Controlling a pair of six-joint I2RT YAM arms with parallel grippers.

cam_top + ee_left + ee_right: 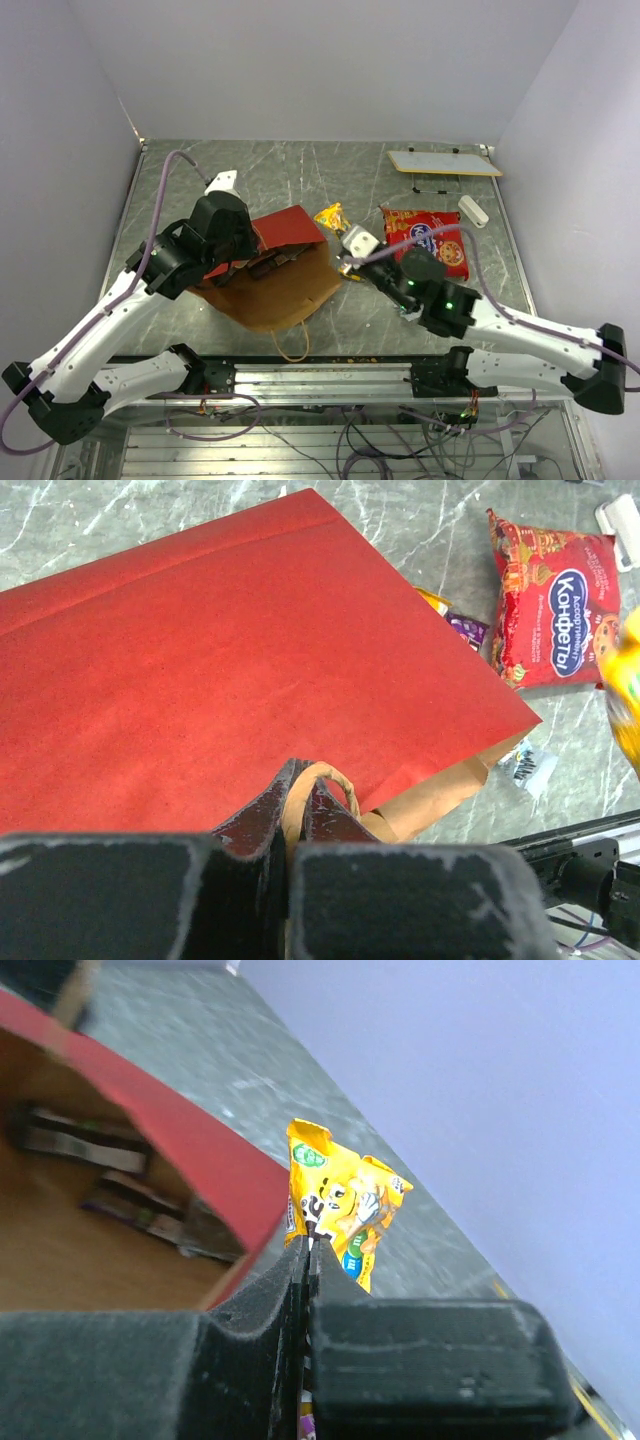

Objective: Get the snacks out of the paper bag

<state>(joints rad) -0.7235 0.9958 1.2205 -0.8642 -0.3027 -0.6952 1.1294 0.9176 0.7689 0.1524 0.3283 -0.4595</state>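
The paper bag lies on its side, red outside, brown inside, mouth toward the front. My left gripper is shut on its tan loop handle, clear in the left wrist view, where the bag fills the frame. My right gripper is shut on the yellow-orange packet just outside the bag's mouth; the right wrist view shows the packet pinched between the fingers. The big red packet lies on the table to the right. Dark wrappers lie inside the bag.
A small silvery wrapper and a purple one lie on the table by the bag's mouth. A flat white board and a small white cylinder sit at the back right. Grey walls enclose the table.
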